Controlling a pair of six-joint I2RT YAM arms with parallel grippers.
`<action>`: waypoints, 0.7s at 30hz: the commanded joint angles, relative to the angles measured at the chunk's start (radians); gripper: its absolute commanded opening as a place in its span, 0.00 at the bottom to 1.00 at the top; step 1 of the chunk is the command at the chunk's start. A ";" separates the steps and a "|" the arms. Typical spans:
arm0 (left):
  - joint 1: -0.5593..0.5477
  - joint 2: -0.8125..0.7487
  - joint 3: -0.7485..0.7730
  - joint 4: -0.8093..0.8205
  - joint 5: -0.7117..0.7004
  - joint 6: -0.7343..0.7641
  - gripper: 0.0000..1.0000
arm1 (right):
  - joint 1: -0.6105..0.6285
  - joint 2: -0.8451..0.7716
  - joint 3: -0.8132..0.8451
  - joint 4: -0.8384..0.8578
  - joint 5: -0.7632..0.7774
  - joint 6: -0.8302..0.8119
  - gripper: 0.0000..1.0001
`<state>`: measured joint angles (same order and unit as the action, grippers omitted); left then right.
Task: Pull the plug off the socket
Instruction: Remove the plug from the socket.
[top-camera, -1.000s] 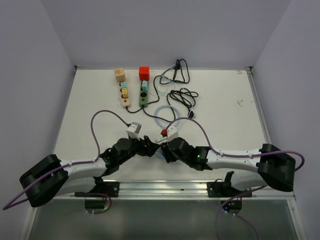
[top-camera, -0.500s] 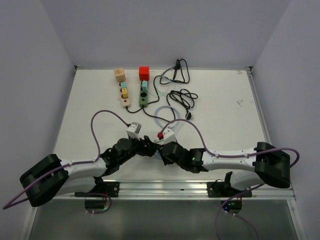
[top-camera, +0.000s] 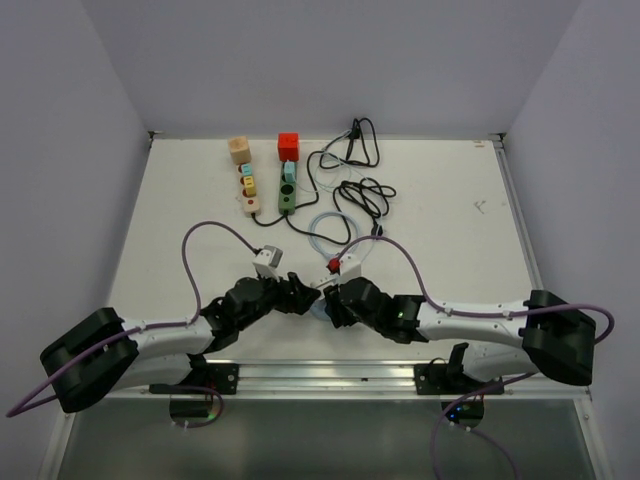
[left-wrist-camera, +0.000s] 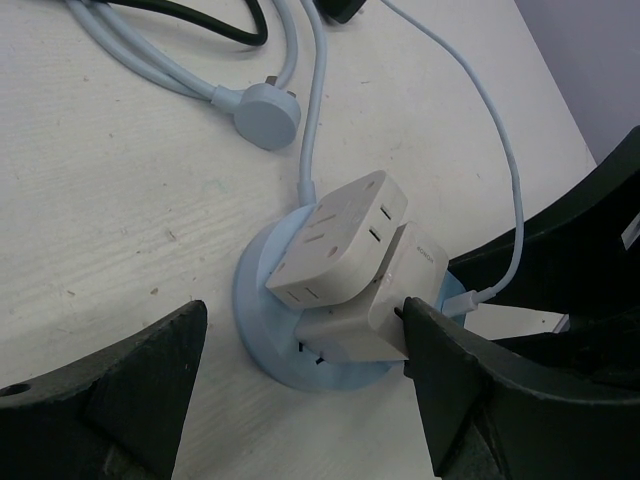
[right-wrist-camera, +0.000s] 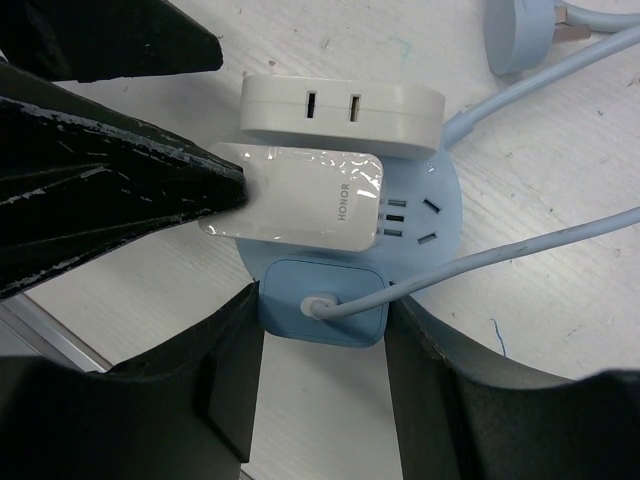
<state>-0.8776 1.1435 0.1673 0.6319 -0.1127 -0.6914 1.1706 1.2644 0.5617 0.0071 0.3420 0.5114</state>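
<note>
A round light-blue socket (left-wrist-camera: 262, 345) lies on the white table between both grippers and also shows in the right wrist view (right-wrist-camera: 432, 232). A white multi-port adapter (left-wrist-camera: 335, 235), a white HONOR charger (right-wrist-camera: 310, 205) and a small blue plug (right-wrist-camera: 325, 300) with a pale cable sit in it. My right gripper (right-wrist-camera: 322, 306) is shut on the blue plug, one finger on each side. My left gripper (left-wrist-camera: 302, 318) is open and straddles the socket. Its right finger (left-wrist-camera: 450, 370) touches the white charger. In the top view the two grippers (top-camera: 318, 300) meet over the socket.
The socket's pale blue cable and round plug (left-wrist-camera: 268, 113) lie just beyond it. At the back stand a wooden power strip (top-camera: 247, 187), a green one (top-camera: 287, 187), a red cube (top-camera: 289, 146), a wooden cube (top-camera: 238, 150) and black cables (top-camera: 358, 180).
The right arm swung a little left, then back right, with its gripper staying at the socket. The left arm has hardly moved.
</note>
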 joint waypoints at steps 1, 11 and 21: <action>0.000 0.033 -0.051 -0.149 -0.054 0.041 0.82 | 0.018 0.038 0.078 -0.042 0.024 0.029 0.04; -0.006 0.042 -0.051 -0.147 -0.061 0.036 0.83 | 0.097 0.124 0.185 -0.183 0.160 0.044 0.05; -0.008 0.042 -0.043 -0.190 -0.074 0.046 0.85 | 0.002 -0.046 0.026 -0.013 -0.029 0.122 0.07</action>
<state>-0.8799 1.1538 0.1593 0.6468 -0.1272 -0.6983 1.2068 1.2877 0.6178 -0.0933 0.4129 0.5728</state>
